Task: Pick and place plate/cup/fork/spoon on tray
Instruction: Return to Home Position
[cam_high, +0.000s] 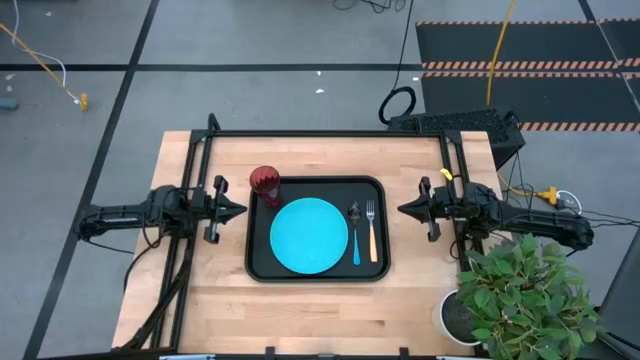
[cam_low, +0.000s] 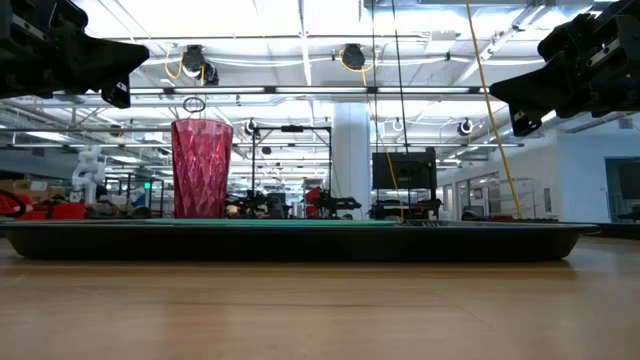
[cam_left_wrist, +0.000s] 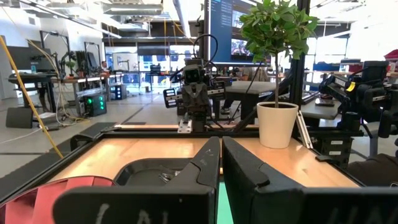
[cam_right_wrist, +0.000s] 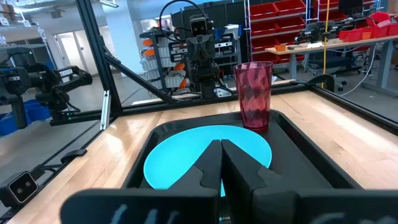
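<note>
You are looking at a leafy potted plant (cam_high: 525, 288) sitting at the right-hand corner of the wooden surface (cam_high: 300, 312), with red bins (cam_right_wrist: 283, 23) lining shelves beyond.

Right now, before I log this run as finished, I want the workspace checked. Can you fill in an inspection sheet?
Surface: wooden table, with the tray at its middle.
Job's things: the plate lies in the tray's middle. The cup stands upright in the corner nearest the left gripper. The spoon and fork lie side by side right of the plate, with the spoon nearer the plate.
Clutter: a potted plant at the table corner by the right arm.
Grippers: the left gripper and right gripper are both shut, hold nothing, and sit off opposite ends of the tray.
Cables: a black loop and a yellow cable on the floor.
Surroundings: workshop benches and shelving; a person partly seen beside the table.
</note>
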